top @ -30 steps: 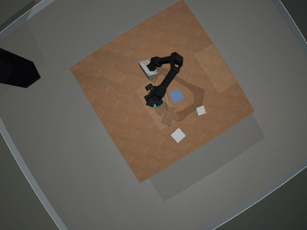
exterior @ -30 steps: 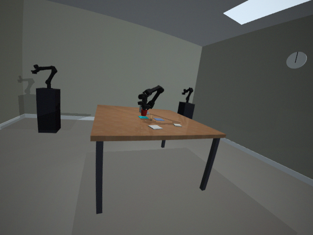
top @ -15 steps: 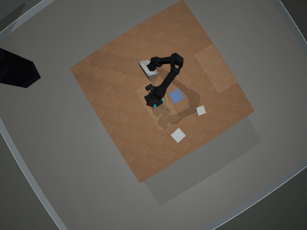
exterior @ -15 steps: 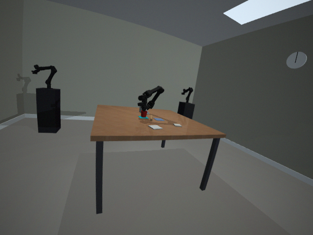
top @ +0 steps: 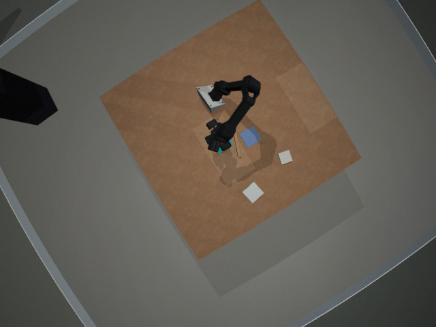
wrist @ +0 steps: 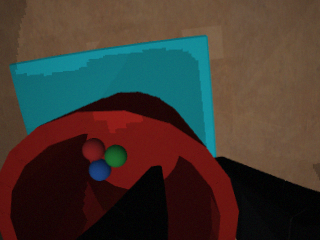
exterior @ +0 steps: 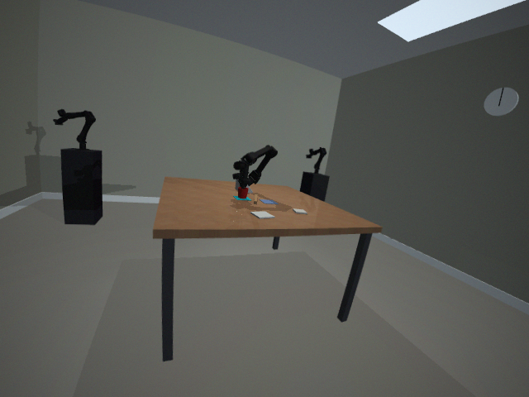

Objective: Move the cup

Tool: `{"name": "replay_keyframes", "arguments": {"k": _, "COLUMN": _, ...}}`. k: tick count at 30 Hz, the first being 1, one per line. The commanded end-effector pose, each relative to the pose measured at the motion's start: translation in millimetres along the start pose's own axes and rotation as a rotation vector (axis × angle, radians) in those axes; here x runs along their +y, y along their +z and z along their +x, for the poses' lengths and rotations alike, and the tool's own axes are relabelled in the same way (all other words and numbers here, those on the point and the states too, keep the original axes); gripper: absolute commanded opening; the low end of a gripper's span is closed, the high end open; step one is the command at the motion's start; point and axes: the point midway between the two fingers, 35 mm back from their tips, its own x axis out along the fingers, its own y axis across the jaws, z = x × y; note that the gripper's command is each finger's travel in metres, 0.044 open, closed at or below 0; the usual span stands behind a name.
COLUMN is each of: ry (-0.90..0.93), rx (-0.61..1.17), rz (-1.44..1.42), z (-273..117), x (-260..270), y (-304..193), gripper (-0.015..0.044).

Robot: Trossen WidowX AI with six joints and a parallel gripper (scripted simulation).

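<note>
The red cup (exterior: 242,193) (wrist: 122,119) stands upright on the cyan pad (top: 220,150) (exterior: 248,199) (wrist: 60,90). In the wrist view a red marble (wrist: 93,150), a green marble (wrist: 116,156) and a blue marble (wrist: 100,170) lie inside the cup. My gripper (top: 220,144) (exterior: 243,186) (wrist: 187,172) is open a little at the cup's rim, one finger inside the cup and the other outside the wall. The near part of the cup is cut off in the wrist view. The blue pad (top: 250,136) (exterior: 269,202) bears nothing.
A thin wooden stick (top: 238,146) (exterior: 255,198) lies between the cyan pad and the blue pad. A larger white square (top: 253,192) (exterior: 262,214) and a smaller white square (top: 285,157) (exterior: 299,211) lie farther off. The arm's grey base plate (top: 205,92) is behind.
</note>
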Motion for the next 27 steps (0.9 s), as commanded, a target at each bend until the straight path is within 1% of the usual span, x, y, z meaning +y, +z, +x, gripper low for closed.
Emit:
{"name": "replay_keyframes", "arguments": {"k": 1, "ry": 0.0, "rx": -0.001, "rz": -0.001, "z": 0, "x": 0, "y": 0, "gripper": 0.0128}}
{"name": "replay_keyframes", "arguments": {"k": 7, "ry": 0.0, "rx": -0.001, "rz": 0.0, "z": -4, "x": 0, "y": 0, "gripper": 0.0128}}
{"name": "replay_keyframes", "arguments": {"k": 27, "ry": 0.002, "rx": 0.001, "rz": 0.005, "z": -33, "x": 0, "y": 0, "gripper": 0.0128}}
